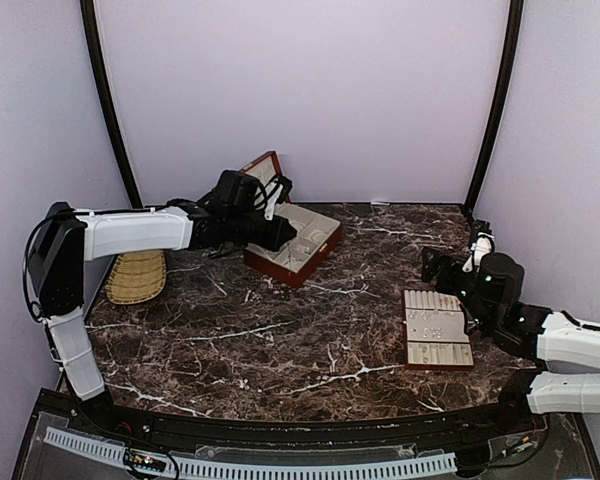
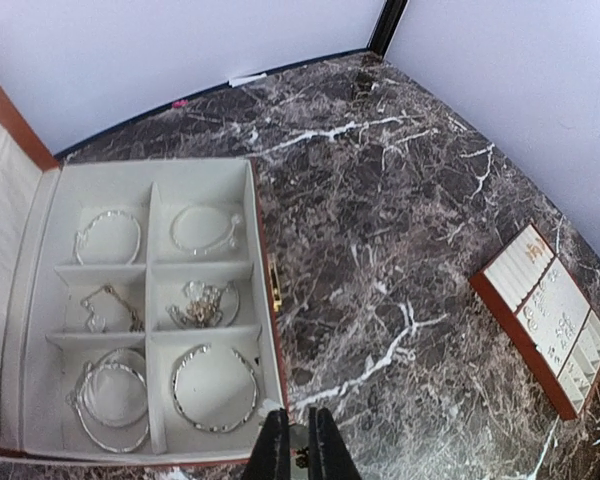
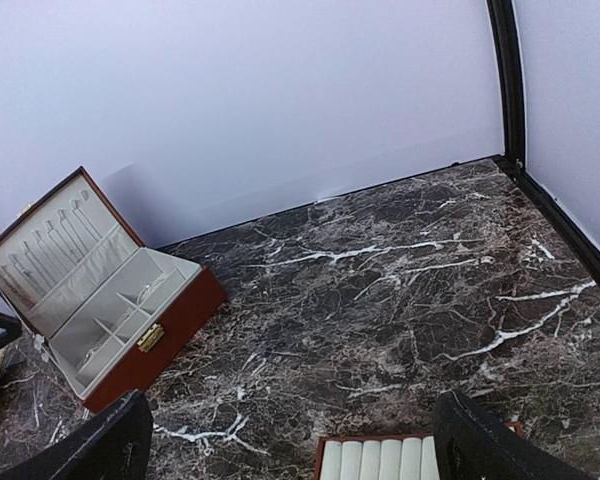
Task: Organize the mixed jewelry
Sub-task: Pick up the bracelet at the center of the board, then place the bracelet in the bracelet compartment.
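The mixed jewelry lies in the compartments of the open red-brown box: silvery bangles, a thin chain and a tangled cluster. My left gripper hangs over the box's front right corner, shut on a tiny silvery piece with a gold-toned bit. In the top view this gripper is above the box. My right gripper stands open and empty just above the far end of the cream slotted tray. Small pieces sit in the tray's slots.
A woven wicker basket sits at the left edge of the marble table. The box lid stands open toward the back wall. The slotted tray lies at the right, near the right arm.
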Controlling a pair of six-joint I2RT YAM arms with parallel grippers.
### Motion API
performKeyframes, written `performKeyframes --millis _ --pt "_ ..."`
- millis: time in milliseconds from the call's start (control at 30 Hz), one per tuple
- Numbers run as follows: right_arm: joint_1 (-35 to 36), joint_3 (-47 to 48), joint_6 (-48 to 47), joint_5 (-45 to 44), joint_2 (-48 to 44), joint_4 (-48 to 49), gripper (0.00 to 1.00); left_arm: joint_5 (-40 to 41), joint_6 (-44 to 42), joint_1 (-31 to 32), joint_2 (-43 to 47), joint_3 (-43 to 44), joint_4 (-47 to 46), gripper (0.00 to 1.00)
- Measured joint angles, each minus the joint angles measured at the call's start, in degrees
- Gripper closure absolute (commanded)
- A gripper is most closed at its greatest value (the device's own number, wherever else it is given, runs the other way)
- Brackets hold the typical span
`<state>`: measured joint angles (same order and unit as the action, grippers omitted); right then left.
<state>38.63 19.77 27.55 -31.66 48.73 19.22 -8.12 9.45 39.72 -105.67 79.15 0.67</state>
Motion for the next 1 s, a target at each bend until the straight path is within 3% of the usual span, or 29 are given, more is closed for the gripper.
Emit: performKeyframes --millis 500,1000 --pt "0.0 -0.61 0.04 -0.39 -1.14 -0.15 0.01 1.11 -3.1 -1.14 -12.68 13.0 -3.19 0.99" --pt "0.0 -0.63 0.04 -0.57 -0.44 -0.15 0.02 1.09 -5.4 -3.3 -19.19 18.51 -4.13 0.99"
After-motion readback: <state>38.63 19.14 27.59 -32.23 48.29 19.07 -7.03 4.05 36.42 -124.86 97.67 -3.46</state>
